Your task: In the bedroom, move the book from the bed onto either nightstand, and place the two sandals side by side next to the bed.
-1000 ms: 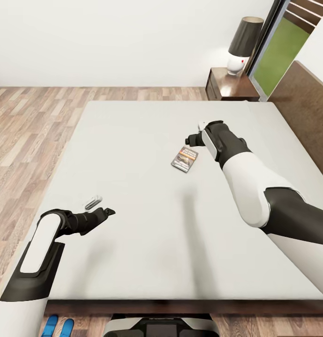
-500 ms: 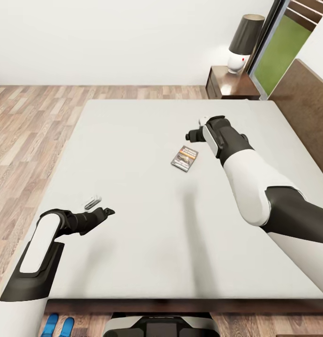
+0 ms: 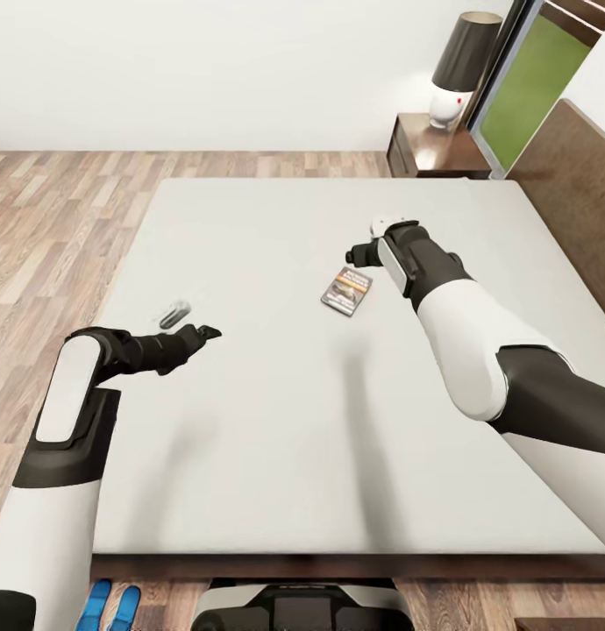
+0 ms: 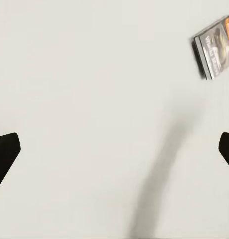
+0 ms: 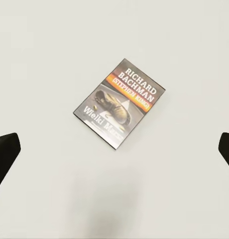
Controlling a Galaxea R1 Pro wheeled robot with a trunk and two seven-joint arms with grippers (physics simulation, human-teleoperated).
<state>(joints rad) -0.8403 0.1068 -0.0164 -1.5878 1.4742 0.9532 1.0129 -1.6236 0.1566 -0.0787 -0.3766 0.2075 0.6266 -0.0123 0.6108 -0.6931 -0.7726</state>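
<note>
Centre-right of the head frame, your right gripper (image 3: pixel 362 254), jaws spread and empty, has stayed nearly still, high above the book (image 3: pixel 346 290), so a grasp is not close.

In the left wrist view the book (image 4: pixel 214 47) is cut off by the right edge at the upper right, so its title cannot be read there. In the head view the two sandals (image 3: pixel 110 606) are cut by the bottom edge at lower left, and their upper ends show just below the bed (image 3: pixel 250 438) frame. The lamp (image 3: pixel 460 66) shade is whole in view, just below the top edge. The small grey object (image 3: pixel 174 313) above the mattress is part of the left gripper.
</note>
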